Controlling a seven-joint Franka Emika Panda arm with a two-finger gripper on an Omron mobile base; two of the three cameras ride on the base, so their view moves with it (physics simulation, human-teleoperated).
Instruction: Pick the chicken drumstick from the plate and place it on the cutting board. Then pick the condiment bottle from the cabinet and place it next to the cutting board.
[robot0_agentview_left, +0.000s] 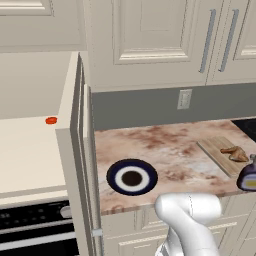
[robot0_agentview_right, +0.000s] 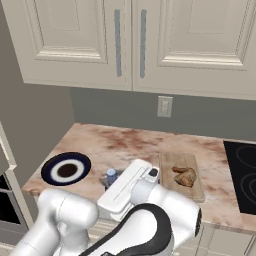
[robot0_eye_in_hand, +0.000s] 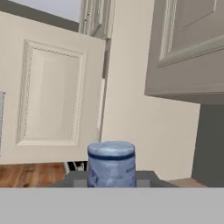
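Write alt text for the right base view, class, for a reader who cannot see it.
A white robot arm holds a small bottle by its blue-grey cap just left of a wooden cutting board that carries a chicken drumstick. An empty navy-rimmed plate sits further left on the marbled counter.

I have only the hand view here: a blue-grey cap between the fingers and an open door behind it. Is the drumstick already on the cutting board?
Observer: Yes, the chicken drumstick lies on the cutting board.
Operator: And the plate?
Observer: The plate is empty, on the counter left of the board.
Operator: Where is the bottle relative to the board?
Observer: In the right base view the condiment bottle is between the plate and the board. I cannot tell whether it touches the counter.
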